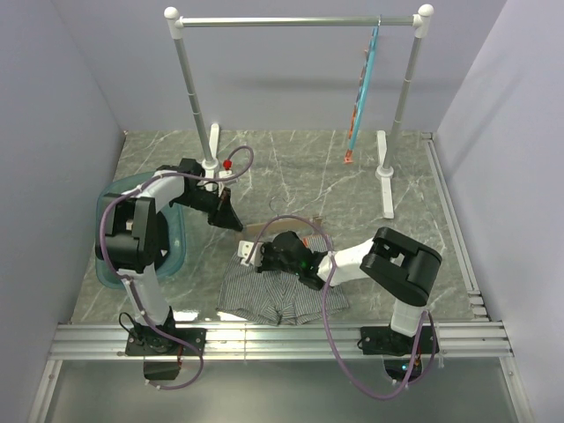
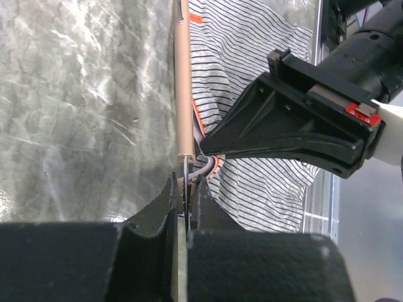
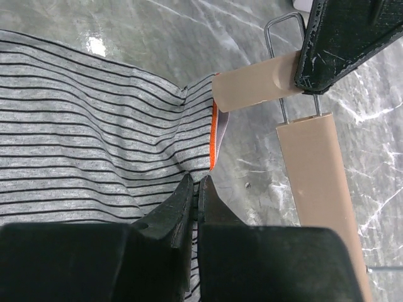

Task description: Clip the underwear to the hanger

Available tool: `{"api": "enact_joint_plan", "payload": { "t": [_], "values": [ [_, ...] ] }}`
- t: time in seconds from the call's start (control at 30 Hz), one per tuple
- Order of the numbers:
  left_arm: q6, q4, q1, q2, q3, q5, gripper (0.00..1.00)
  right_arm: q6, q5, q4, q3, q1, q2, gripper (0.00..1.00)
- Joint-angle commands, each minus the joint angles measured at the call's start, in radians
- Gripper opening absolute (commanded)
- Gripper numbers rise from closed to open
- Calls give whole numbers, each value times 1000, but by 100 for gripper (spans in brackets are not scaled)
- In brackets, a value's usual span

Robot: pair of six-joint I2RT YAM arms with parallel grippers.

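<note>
The striped grey-and-white underwear [image 1: 284,298] lies flat near the front edge, waistband toward the back. The wooden hanger [image 1: 257,227] lies on the table just behind it. My left gripper [image 1: 231,220] is shut on the clip at the hanger's left end; in the left wrist view its jaws [image 2: 184,185] pinch the clip below the bar [image 2: 182,88]. My right gripper [image 3: 197,184] is shut on the waistband edge of the underwear [image 3: 82,126], beside its orange trim. The wooden clip piece [image 3: 252,88] sits just above that edge. The left gripper's fingers [image 3: 346,38] hold it.
A teal basin [image 1: 110,256] sits at the left by the left arm. A white and metal rack [image 1: 300,21] stands at the back with a slim teal-blue hanger [image 1: 363,88] on it. Its right foot [image 1: 386,181] reaches forward. Aluminium rails [image 1: 282,339] line the near edge.
</note>
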Motion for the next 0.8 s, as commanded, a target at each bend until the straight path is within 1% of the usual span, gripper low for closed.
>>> {"api": "enact_joint_plan", "payload": {
  "t": [0.0, 0.23, 0.33, 0.47, 0.5, 0.6, 0.67, 0.77],
  "values": [
    [109, -47, 2, -70, 25, 79, 0, -21, 8, 73, -10, 13, -51, 0],
    [115, -20, -1, -74, 22, 103, 0, -57, 22, 106, -24, 26, -59, 0],
    [144, -38, -2, -61, 36, 114, 0, -73, 21, 119, -30, 29, -60, 0],
    [253, -153, -9, -23, 77, 132, 0, -78, 27, 129, -33, 33, -59, 0],
    [317, -229, -9, -2, 87, 140, 0, -78, 28, 127, -33, 33, -59, 0],
    [432, -352, -9, 35, 120, 160, 0, -78, 24, 129, -34, 33, -57, 0],
    [492, -397, -9, 51, 127, 166, 0, -81, 24, 136, -37, 33, -56, 0],
    [496, -409, -7, 51, 122, 168, 0, -93, 30, 162, -50, 34, -56, 0]
  ]
}}
